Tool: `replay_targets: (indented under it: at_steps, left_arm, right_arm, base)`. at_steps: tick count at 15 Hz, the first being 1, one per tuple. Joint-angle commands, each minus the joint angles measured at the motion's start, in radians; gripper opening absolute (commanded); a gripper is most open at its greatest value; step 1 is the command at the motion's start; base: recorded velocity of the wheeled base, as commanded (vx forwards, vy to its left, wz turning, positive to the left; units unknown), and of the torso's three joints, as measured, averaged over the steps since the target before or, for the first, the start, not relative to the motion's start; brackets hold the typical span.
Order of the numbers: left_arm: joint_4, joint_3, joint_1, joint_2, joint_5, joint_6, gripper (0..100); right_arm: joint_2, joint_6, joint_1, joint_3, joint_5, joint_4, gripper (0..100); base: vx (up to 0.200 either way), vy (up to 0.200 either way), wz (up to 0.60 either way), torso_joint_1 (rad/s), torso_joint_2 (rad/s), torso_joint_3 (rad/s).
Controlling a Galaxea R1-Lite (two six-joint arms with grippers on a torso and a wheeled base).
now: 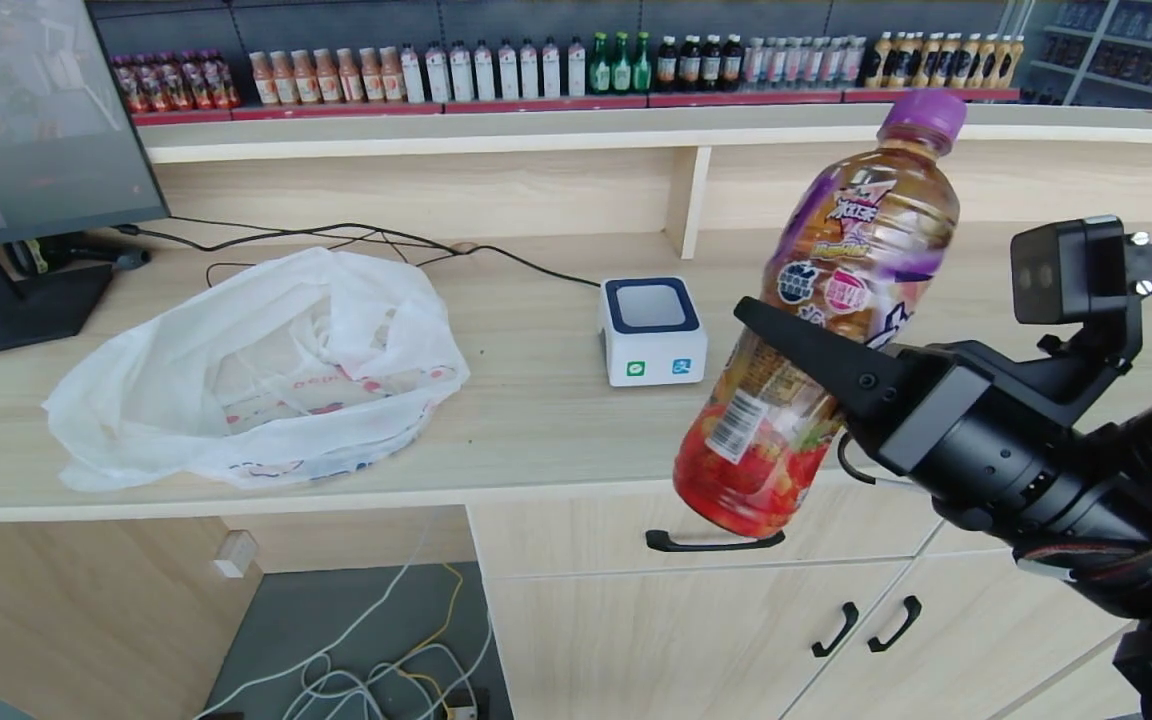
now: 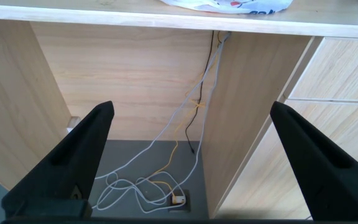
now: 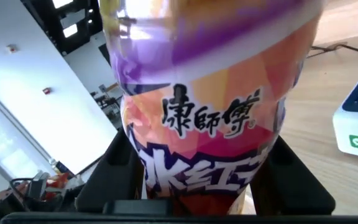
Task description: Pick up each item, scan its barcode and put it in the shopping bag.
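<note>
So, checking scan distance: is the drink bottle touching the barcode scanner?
Apart. The head view shows the drink bottle held aloft right of the barcode scanner, with bare counter visible between them.

The shopping bag (image 1: 256, 375) is lying on the left part of the counter (image 1: 536, 430), with the scanner (image 1: 653, 332) sitting to its right near the middle and the monitor (image 1: 26, 110) standing behind the bag at the far left. The bottle (image 1: 866, 230) is hanging in the right gripper (image 1: 821, 345), right of the scanner and nearer the robot, above the cupboard doors (image 1: 696, 640). Drinks (image 1: 496, 70) are standing in a row on the shelf (image 1: 536, 103) behind the counter, and cables (image 1: 366, 670) are lying on the floor in the opening beneath the bag.
</note>
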Motion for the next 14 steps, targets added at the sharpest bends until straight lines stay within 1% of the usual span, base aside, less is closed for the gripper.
replay_targets:
  at_steps: [1,3,5,6,8,11,14]
  left_arm:
    - [0.000,0.000,0.000,0.000,0.000,0.000,100]
    - [0.000,0.000,0.000,0.000,0.000,0.000,100]
    - [0.000,0.000,0.000,0.000,0.000,0.000,100]
    - [0.000,0.000,0.000,0.000,0.000,0.000,100]
    - [0.000,0.000,0.000,0.000,0.000,0.000,100]
    - [0.000,0.000,0.000,0.000,0.000,0.000,100]
    - [0.000,0.000,0.000,0.000,0.000,0.000,100]
  right_arm:
    - [0.005,0.016,0.008,-0.018,0.037,-0.001,0]
    - [0.028,0.053,0.042,-0.103,0.051,-0.001,0]
    - [0.048,0.089,0.054,-0.167,0.063,-0.001,0]
    - [0.051,0.106,0.057,-0.199,0.097,-0.001,0]
    - [0.045,0.132,0.059,-0.202,0.139,-0.001,0]
    - [0.033,0.197,0.062,-0.221,0.162,-0.001,0]
    - [-0.001,0.255,0.062,-0.230,0.206,-0.001,0]
  base:
    - [0.000,0.000,0.00,0.000,0.00,0.000]
    - [0.000,0.000,0.00,0.000,0.00,0.000]
    - [0.000,0.000,0.00,0.000,0.00,0.000]
    - [0.000,0.000,0.00,0.000,0.00,0.000]
    - [0.000,0.000,0.00,0.000,0.00,0.000]
    - [0.000,0.000,0.00,0.000,0.00,0.000]
    - [0.000,0.000,0.00,0.000,0.00,0.000]
